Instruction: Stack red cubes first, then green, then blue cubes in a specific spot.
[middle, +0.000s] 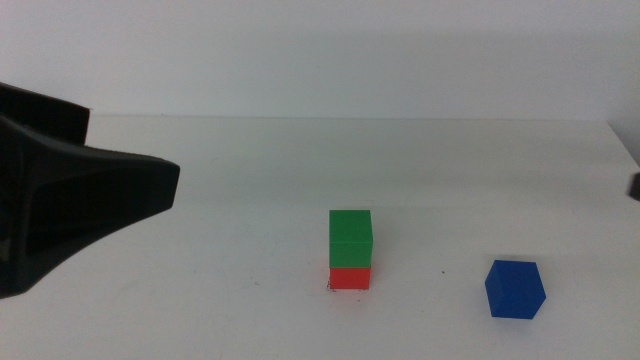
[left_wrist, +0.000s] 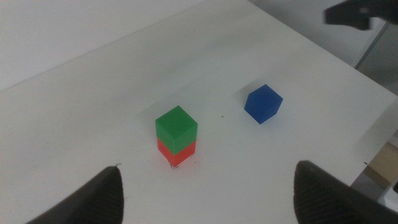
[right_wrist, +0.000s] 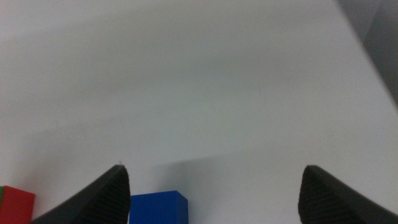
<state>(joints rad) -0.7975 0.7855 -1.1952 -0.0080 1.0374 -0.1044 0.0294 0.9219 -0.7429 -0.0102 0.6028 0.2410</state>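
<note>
The green cube (middle: 350, 236) sits squarely on the red cube (middle: 350, 277) in the table's front middle. The stack also shows in the left wrist view, green (left_wrist: 176, 126) over red (left_wrist: 178, 155). The blue cube (middle: 515, 289) stands alone on the table to the right of the stack, turned a little; it also shows in the left wrist view (left_wrist: 263, 103). My left gripper (left_wrist: 208, 167) is open and empty, raised and back from the stack at the left; its dark body (middle: 80, 210) fills the left side. My right gripper (right_wrist: 214, 168) is open and empty, raised, off to the right of the blue cube (right_wrist: 158, 208).
The white table (middle: 300, 170) ends at a far edge against a pale wall. Its right edge (left_wrist: 373, 134) drops off beyond the blue cube. A sliver of the right arm (middle: 634, 185) shows at the right side of the middle view.
</note>
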